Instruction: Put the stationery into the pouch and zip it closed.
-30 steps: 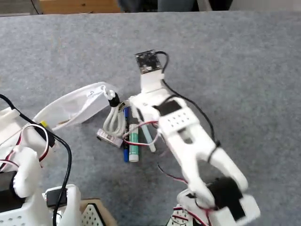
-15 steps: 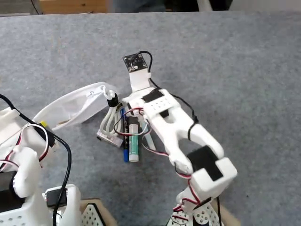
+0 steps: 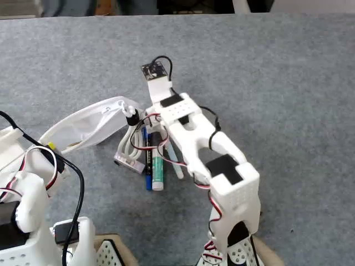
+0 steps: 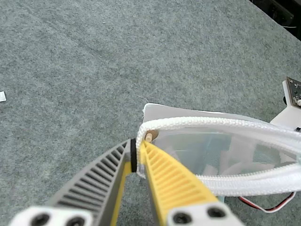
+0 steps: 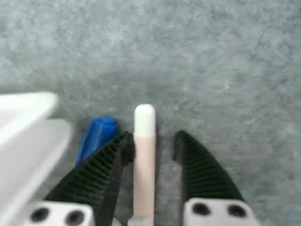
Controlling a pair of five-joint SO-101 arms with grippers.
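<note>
A white pouch [image 3: 89, 126] lies open on the grey table [image 3: 288, 83]. The left claw [image 4: 136, 157] is clenched on one end of the pouch's zipper edge. Just beside the pouch's mouth sits the stationery: a blue pen [image 3: 148, 178], a green-and-white marker [image 3: 158, 166] and a looped white cable [image 3: 132, 145]. The right claw [image 5: 153, 140] hangs over this pile, released, its jaws straddling a pale stick [image 5: 144, 141] (one jaw touches it, the other stands apart).

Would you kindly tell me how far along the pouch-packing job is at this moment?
Done: the left claw is shut on the edge of the open pouch. In hand: the right claw stands open around a pale pen. Left: that pen, the blue pen and the green stick lie outside the pouch; then the zipping.
</note>
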